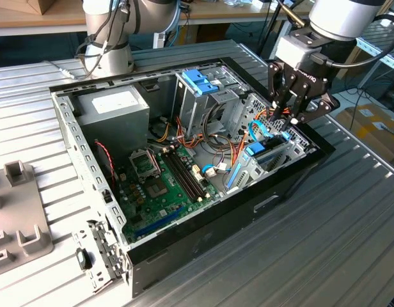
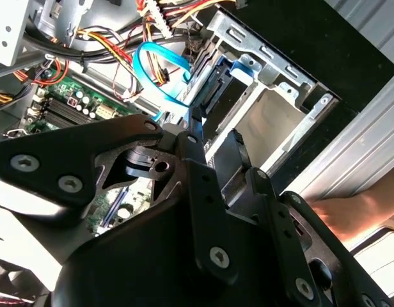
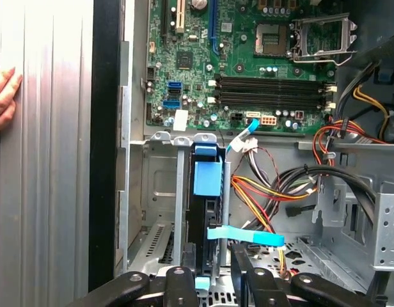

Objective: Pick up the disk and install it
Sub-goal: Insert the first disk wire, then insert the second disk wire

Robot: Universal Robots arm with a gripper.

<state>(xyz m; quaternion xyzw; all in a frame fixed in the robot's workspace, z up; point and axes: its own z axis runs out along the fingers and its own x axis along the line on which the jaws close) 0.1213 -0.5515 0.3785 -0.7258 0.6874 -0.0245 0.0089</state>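
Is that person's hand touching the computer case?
Apart. In the first wrist view the hand lies on the ribbed metal table, and a wide strip of bare table lies between it and the black wall of the computer case.

The exterior view looks down at an angle on the whole open case [image 1: 69,131], while both wrist views ride close behind my gripper [image 3: 211,263], facing the same drive cage [image 3: 160,192] and motherboard [image 3: 248,57].

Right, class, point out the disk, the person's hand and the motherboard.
disk [image 3: 208,179], first wrist view, on its light-blue carrier.
hand [image 3: 2,99], first wrist view, on its visible middle.
motherboard [image 3: 232,51], first wrist view, on the green board.
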